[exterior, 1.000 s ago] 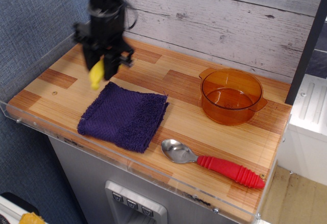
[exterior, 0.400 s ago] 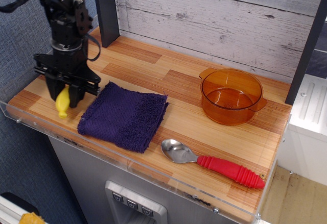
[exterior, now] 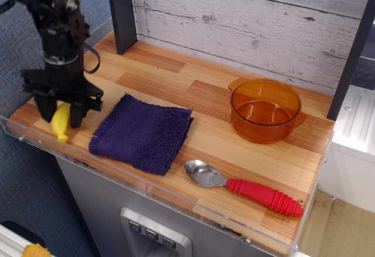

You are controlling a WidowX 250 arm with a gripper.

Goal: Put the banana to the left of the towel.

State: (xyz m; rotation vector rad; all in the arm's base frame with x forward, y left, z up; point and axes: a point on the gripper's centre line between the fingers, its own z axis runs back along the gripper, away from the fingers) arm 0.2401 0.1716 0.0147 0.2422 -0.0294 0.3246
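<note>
The yellow banana [exterior: 60, 122] rests between the black fingers of my gripper [exterior: 59, 113], on the front left corner of the wooden counter. The gripper is opening to release the banana. The dark purple towel [exterior: 142, 132] lies flat on the counter just to the right of the banana, a short gap apart from it.
An orange transparent pot [exterior: 265, 110] stands at the back right. A metal spoon with a red handle [exterior: 246, 187] lies near the front edge. A clear plastic lip [exterior: 35, 141] borders the counter's front and left edges. A dark post [exterior: 121, 12] stands at the back left.
My gripper has carried the banana from behind the towel's far left corner forward and left, and lower, to the counter's front left corner. The towel, pot and spoon have not moved.
</note>
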